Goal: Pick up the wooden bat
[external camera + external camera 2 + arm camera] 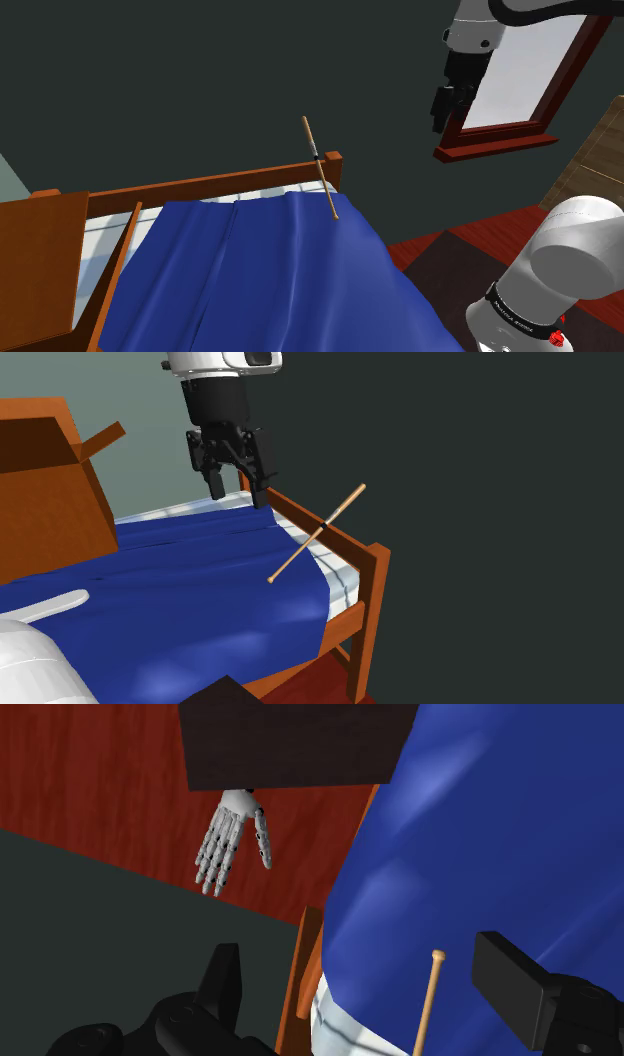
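A thin wooden bat [320, 167] leans over the bed's wooden end rail [215, 185], its knob end resting on the blue cover [260, 280] and its thick end sticking up past the rail. The second exterior view has the bat [316, 535] slanting across the rail near the corner post. My black gripper [447, 105] hangs high above and to the shoulder view's right of the bat, well apart from it. The gripper [233, 474] is open with nothing between its fingers. In the wrist view the bat's knob end [430, 997] lies between the open fingers [521, 987], far below them.
A brown open box [35, 260] stands at the shoulder view's left on the bed. A framed window [520, 80] is on the wall behind the arm. A grey skeletal hand [232, 839] lies on the red floor by a dark stand [300, 744].
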Motion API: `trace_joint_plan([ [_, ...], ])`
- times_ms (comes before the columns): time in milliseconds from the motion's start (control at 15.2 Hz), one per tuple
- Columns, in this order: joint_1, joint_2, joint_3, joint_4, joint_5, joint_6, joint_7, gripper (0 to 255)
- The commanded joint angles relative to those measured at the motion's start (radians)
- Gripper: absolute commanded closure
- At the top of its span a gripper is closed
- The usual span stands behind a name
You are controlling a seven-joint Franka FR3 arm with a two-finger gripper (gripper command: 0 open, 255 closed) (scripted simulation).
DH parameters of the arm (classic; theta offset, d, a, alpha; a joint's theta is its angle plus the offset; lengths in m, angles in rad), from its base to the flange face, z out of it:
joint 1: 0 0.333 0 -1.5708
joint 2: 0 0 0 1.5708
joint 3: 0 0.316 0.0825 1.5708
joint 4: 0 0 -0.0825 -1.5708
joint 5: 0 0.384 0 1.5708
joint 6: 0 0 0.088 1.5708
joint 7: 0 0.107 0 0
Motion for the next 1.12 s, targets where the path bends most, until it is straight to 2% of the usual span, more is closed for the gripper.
trace_joint_plan([
  [0, 0.0, 0.0, 0.0, 0.0, 0.0, 0.0, 0.0, 0],
  [528, -0.008, 0.217, 0.046, -0.009, 0.043, 0.254, 0.128, 0],
  [1056, -0.02, 0.484, 0.085, 0.077, 0.053, 0.468, 0.247, 0],
])
